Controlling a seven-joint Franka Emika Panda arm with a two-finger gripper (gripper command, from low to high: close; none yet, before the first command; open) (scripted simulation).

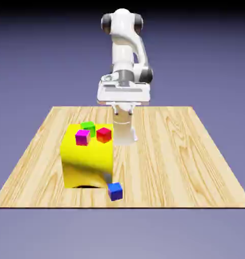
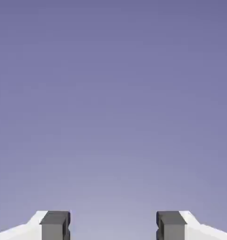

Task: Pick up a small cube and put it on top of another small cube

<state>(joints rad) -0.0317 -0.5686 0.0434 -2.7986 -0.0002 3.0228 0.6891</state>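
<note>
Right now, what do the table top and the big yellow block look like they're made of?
Table top: looks like light wood planks, matte; lengthwise grain streaks show. Big yellow block: uniform bright yellow, smooth, with soft shading and no texture, possibly plastic or painted; the render leaves it open.

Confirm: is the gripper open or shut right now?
Open: the gripper shows both grey fingertips wide apart, only backdrop between them.

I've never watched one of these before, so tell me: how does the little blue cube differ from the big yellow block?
The blue cube is far smaller than the yellow block. The blue cube sits directly on the table near its front edge with nothing on it; the yellow block carries three little cubes, magenta, green and red. Both are box-shaped and rest on the table.
</note>
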